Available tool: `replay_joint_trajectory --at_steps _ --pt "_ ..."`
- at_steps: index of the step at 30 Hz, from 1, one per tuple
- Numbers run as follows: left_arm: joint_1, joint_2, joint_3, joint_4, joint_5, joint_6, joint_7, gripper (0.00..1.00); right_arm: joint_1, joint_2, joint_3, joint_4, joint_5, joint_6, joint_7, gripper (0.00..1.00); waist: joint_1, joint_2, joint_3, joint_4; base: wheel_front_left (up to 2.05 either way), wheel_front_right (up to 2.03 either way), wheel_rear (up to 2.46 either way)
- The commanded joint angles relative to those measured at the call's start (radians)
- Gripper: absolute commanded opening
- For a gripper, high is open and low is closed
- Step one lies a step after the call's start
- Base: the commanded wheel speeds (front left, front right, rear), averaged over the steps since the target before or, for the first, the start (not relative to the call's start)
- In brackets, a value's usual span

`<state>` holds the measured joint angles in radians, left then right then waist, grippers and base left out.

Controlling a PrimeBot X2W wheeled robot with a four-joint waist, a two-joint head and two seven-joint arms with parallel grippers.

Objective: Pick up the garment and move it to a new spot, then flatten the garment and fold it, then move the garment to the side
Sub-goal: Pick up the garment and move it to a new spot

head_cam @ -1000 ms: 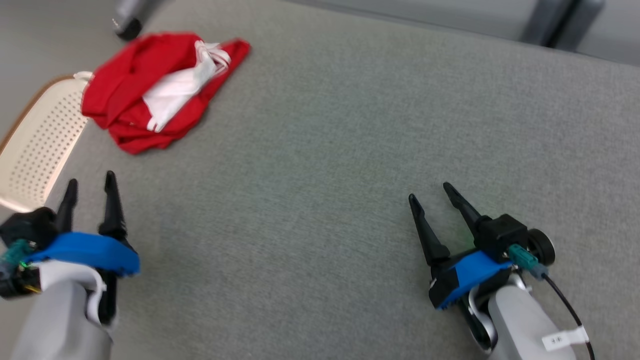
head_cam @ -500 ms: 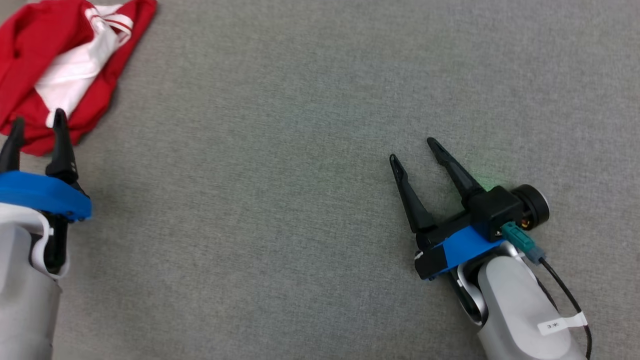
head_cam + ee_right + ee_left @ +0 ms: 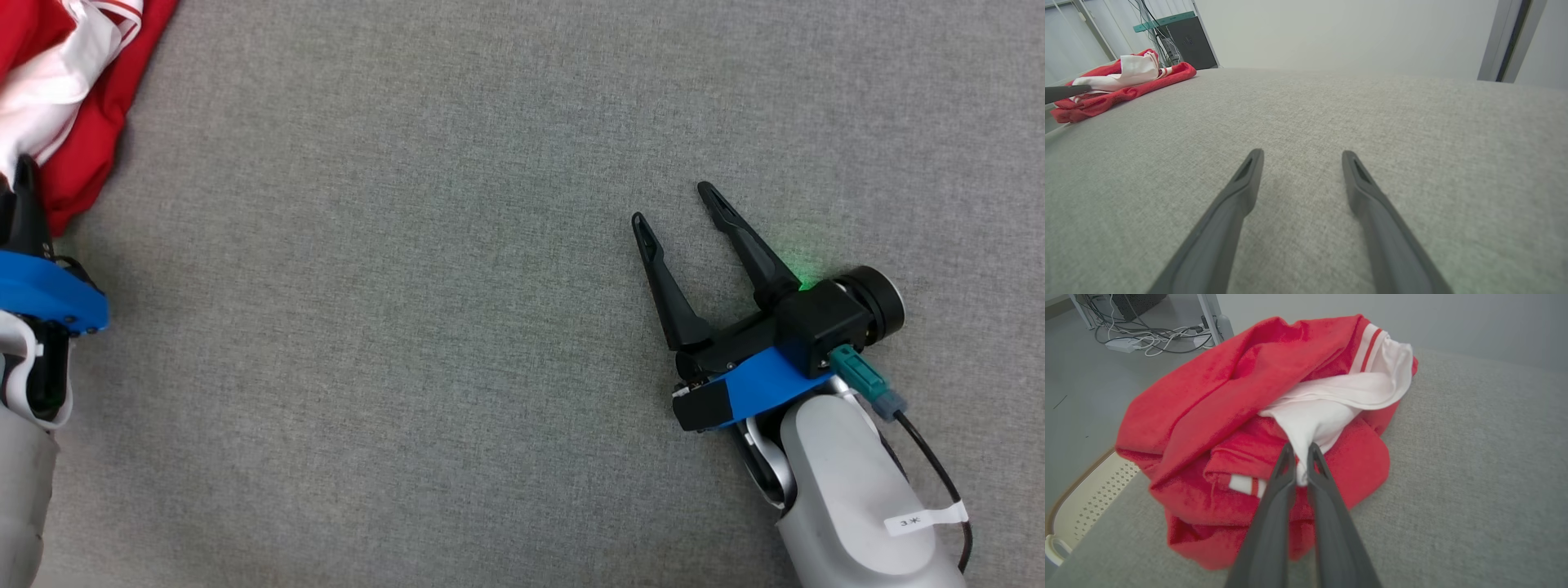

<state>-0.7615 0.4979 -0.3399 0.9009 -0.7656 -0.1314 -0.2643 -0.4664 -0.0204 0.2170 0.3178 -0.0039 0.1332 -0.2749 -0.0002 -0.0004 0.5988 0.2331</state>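
Observation:
The garment (image 3: 1241, 416) is a crumpled red top with a white inner side and red-and-white striped trim, lying near the left edge of the grey table. My left gripper (image 3: 1300, 451) is shut on a fold of its white cloth, pinched between the two dark fingers. From the head camera the garment (image 3: 90, 122) sits in the top left corner, with one left finger (image 3: 24, 204) against its lower edge. My right gripper (image 3: 682, 204) rests low over bare grey cloth at the right, jaws wide apart and holding nothing. Far to the left in the right wrist view lies the garment (image 3: 1126, 83).
The table top (image 3: 408, 327) is covered in grey fabric. A cream perforated chair seat (image 3: 1081, 498) stands just beyond the table's left edge, below the garment. Cables and a power strip (image 3: 1143, 339) lie on the floor behind. A dark cabinet (image 3: 1188, 43) stands farther back.
The head camera has swung, shifting the scene to the left. My left gripper reached the garment and shut on its white fold. The right gripper has stayed open and moved a little.

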Motion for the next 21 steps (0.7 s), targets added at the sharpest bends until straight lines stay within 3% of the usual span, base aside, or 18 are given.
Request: replay_joint_trajectory --at_steps 1,11,21 --pt "-0.013 0.005 0.001 -0.013 0.009 0.001 0.000 0.00 0.035 -0.055 -0.050 0.088 0.019 -0.004 0.019 1.00 0.0002 0.0004 -0.005 -0.001 0.00 0.00 0.00" --pt "0.015 0.049 0.111 -0.251 0.159 0.001 -0.001 0.00 0.070 -0.037 -0.006 0.072 0.108 -0.003 0.014 1.00 0.0002 0.0004 -0.139 -0.040 0.00 0.00 0.00" --pt "0.042 0.037 0.120 -0.549 0.266 0.001 -0.001 0.00 0.129 -0.033 0.022 0.057 0.208 -0.002 0.011 1.00 0.0002 0.0004 -0.270 -0.173 0.00 0.00 0.00"
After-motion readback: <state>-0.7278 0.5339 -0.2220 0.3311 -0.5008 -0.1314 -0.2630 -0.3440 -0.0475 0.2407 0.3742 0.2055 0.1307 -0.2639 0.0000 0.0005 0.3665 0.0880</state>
